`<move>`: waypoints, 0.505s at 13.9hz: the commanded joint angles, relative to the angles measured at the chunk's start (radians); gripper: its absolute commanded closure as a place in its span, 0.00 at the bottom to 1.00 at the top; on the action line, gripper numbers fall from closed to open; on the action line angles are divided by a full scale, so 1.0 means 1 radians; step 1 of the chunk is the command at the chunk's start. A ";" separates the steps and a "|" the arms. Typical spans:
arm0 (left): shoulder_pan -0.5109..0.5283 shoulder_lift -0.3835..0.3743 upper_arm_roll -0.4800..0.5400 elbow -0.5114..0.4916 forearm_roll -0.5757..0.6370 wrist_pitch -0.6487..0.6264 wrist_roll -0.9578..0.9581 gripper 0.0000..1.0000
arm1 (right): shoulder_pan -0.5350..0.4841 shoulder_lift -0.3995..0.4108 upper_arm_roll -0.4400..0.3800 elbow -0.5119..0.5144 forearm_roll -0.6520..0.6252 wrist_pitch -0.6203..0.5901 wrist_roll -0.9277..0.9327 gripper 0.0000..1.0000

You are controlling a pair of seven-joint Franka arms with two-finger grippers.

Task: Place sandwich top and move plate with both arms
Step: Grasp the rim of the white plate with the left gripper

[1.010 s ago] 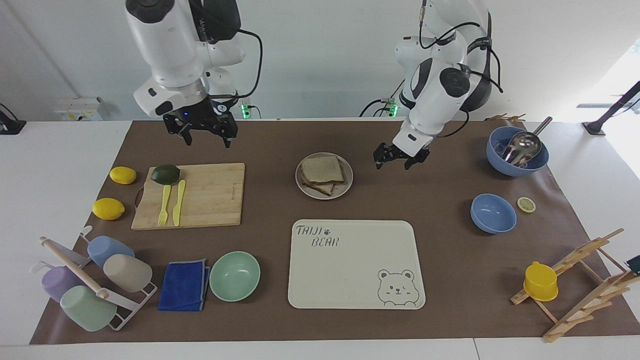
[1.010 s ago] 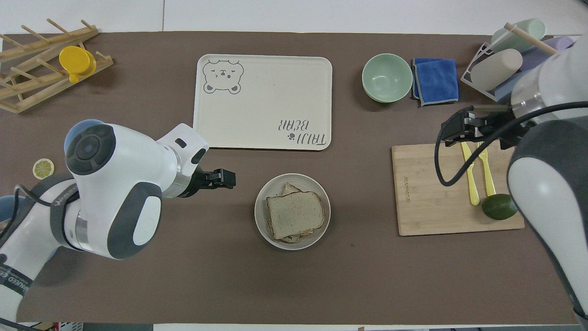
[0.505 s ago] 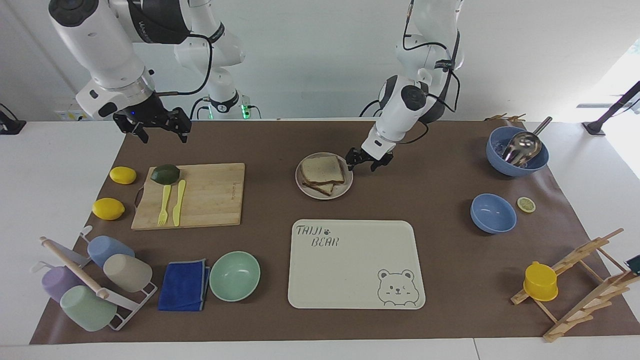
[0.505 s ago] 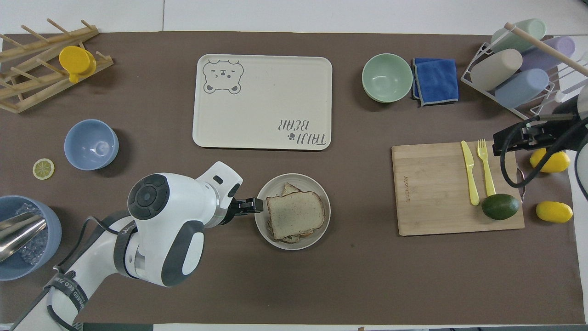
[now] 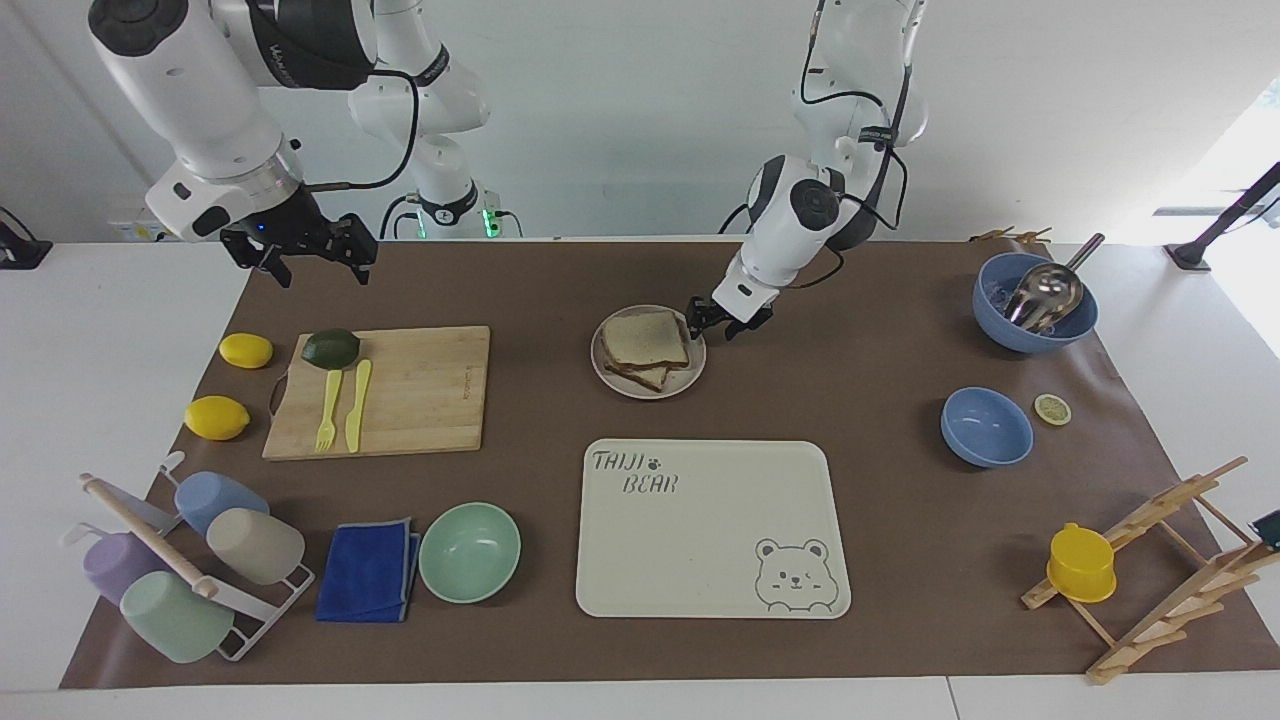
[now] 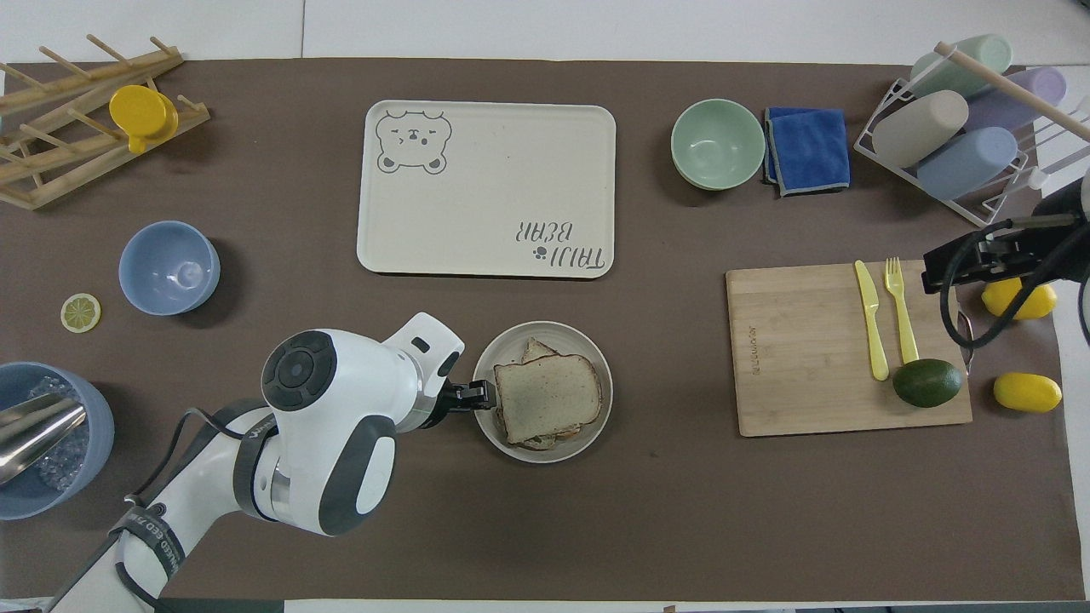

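Observation:
The sandwich top (image 5: 645,338) is a tan bread slice lying on a stack of bread on the round pale plate (image 5: 640,392), near the table's middle. In the overhead view the slice (image 6: 547,396) sits on the stack, a little askew, inside the plate (image 6: 545,455). My left gripper (image 5: 715,325) is low at the plate's rim on the left arm's side, open, with its tips at the rim (image 6: 481,394). My right gripper (image 5: 300,262) is open, empty and raised over the right arm's end of the table, beside the cutting board (image 6: 954,268).
The cream bear tray (image 5: 700,530) lies farther from the robots than the plate. A cutting board (image 5: 420,390) holds a fork, a knife and an avocado, with two lemons (image 5: 217,417) beside it. A mint bowl (image 5: 470,550), a blue cloth, a cup rack, blue bowls (image 5: 986,427) and a wooden rack stand around.
My left gripper has come down and moved across to the plate's rim. My right arm has moved sideways away from the cutting board toward its own end of the table.

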 commanded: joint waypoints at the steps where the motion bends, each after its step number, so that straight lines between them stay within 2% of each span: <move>1: -0.019 0.012 0.013 -0.018 -0.019 0.034 -0.006 0.32 | -0.048 -0.025 0.014 -0.019 0.010 -0.008 -0.023 0.00; 7: -0.054 0.050 0.013 -0.019 -0.047 0.091 -0.006 0.38 | -0.053 -0.019 0.011 -0.014 -0.005 0.012 -0.061 0.00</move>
